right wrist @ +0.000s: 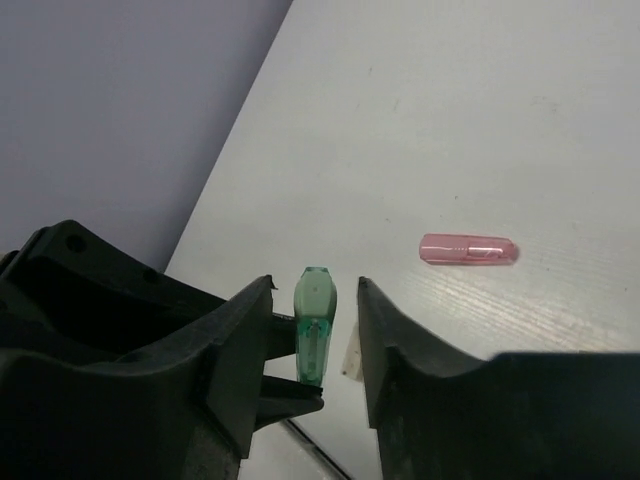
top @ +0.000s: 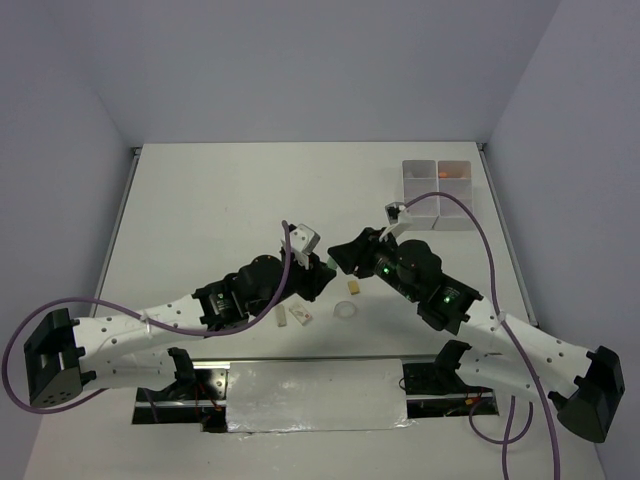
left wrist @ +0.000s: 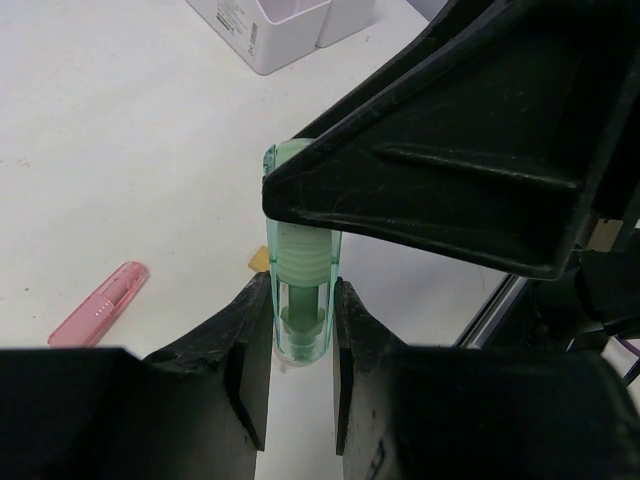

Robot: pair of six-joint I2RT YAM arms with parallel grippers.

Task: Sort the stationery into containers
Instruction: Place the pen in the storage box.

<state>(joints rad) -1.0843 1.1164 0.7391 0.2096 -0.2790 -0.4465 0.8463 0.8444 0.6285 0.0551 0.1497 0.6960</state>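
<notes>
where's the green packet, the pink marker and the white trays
green packet [left wrist: 303, 290], left wrist view, middle of its clear body
pink marker [right wrist: 468, 249], right wrist view, middle of its barrel
white trays [top: 436, 178], top external view, wall between the pair

The top camera looks steeply down from behind the arm bases, taking in the whole white worktop [top: 230, 200]. Each wrist camera sits close behind its own jaws, facing the opposite arm. Both wrist views share the green packet [left wrist: 300, 300] and a pink marker [right wrist: 468, 249].
</notes>
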